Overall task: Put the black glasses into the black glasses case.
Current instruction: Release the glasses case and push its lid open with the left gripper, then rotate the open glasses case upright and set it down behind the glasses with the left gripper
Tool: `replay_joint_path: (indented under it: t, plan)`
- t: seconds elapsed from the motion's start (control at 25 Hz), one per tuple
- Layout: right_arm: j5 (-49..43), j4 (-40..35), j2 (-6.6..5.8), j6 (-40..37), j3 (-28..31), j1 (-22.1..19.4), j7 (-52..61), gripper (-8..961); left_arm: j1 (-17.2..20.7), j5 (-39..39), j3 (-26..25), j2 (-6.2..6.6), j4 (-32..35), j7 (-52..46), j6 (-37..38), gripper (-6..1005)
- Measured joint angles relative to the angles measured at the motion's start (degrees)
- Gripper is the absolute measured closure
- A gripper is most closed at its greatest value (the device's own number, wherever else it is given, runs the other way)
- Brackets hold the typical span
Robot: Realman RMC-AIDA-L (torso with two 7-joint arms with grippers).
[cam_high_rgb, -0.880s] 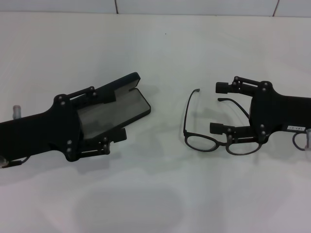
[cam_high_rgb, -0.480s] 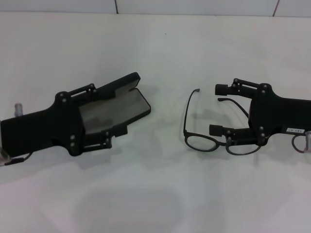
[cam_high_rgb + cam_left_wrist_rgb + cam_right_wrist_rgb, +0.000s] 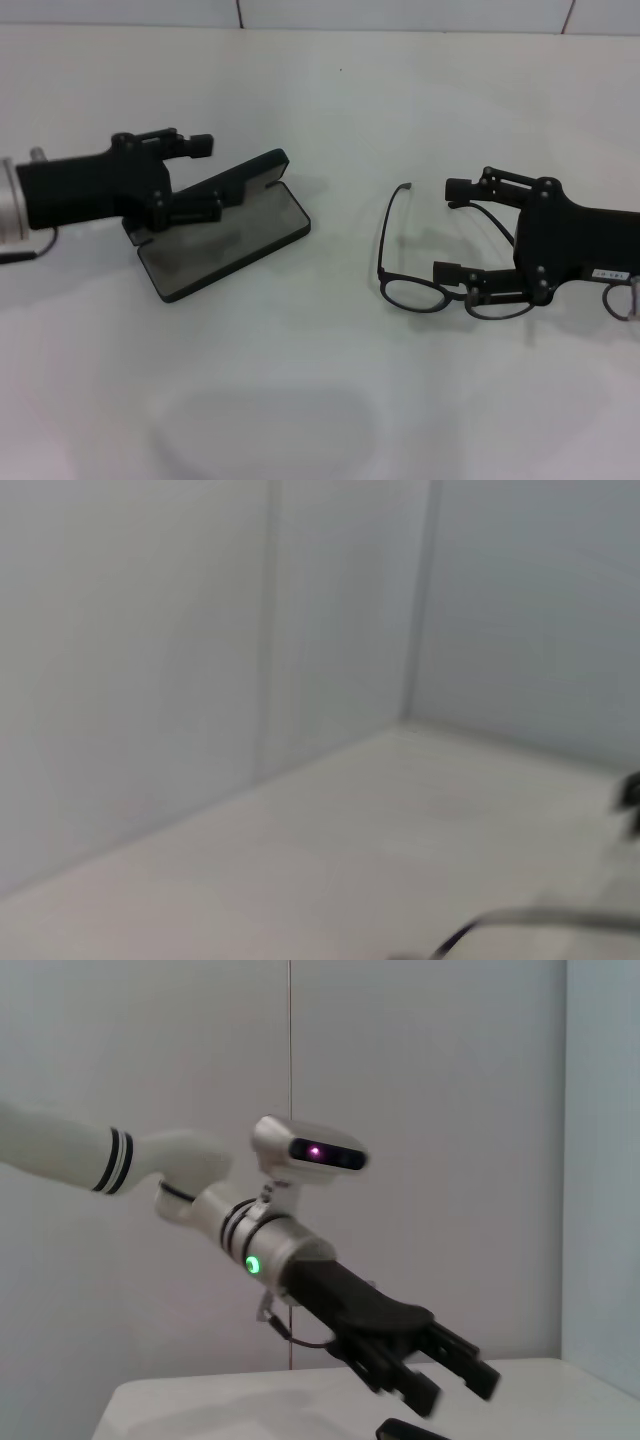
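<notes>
- The glasses lie open near the table's right edge; the right gripper, fingers spread, straddles one temple, gripping nothing (waiting, I judge).
- Next: lower the left gripper to the case, keep the right one open.
- The case lies open toward the left edge; the left gripper is open above its lid, holding nothing. Its wrist view barely shows the glasses.

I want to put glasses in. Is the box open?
Open. The black glasses case shows its grey lining, lid raised at the back, nothing inside.
</notes>
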Motion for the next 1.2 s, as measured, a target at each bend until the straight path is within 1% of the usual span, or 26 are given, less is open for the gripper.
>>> replay_joint_path:
  t: [0.12, 0.24, 0.28, 0.32, 0.48, 0.68, 0.84, 1.12, 1.2]
  plan:
    - [0.0, 0.01, 0.0, -0.08, -0.01, -0.14, 0.0, 76, -0.54, 9.27, -0.01, -1.75, 6.76, -7.6, -4.7, 213]
    - [0.0, 0.01, 0.02, -0.14, 0.0, -0.32, 0.01, 77, -1.47, 18.37, 0.17, -3.9, 11.83, -12.52, -7.08, 221]
    - [0.0, 0.02, 0.05, -0.16, -0.02, -0.38, 0.01, 78, -1.85, 20.96, 0.43, -4.42, 12.91, -13.55, -7.43, 224]
    - [0.0, 0.02, 0.06, -0.15, -0.04, -0.41, 0.01, 78, -2.13, 22.66, 0.77, -4.66, 13.45, -14.23, -7.6, 227]
    - [0.0, 0.01, 0.08, -0.15, -0.1, -0.42, 0.02, 80, -3.18, 26.51, 3.81, -4.68, 14.02, -17.37, -8.99, 238]
    - [0.0, 0.02, 0.09, -0.15, -0.56, -0.41, 0.02, 82, -4.21, 29.6, 4.66, -4.76, 13.93, -18.28, -9.66, 251]
    - [0.0, -0.01, 0.09, -0.17, -1.9, -0.4, -0.12, 83, -4.93, 30.55, 4.94, -4.75, 13.79, -18.76, -9.75, 403]
    - [-0.01, -0.67, 0.09, -0.48, -8.72, -0.4, -1.84, 86, -5.33, 30.78, 5.68, -4.63, 14.95, -18.33, -9.76, 702]
    - [-0.02, -0.73, 0.09, -0.78, -10.52, -0.41, -2.7, 86, -5.53, 31.18, 6.56, -4.61, 15.62, -18.31, -9.76, 735]
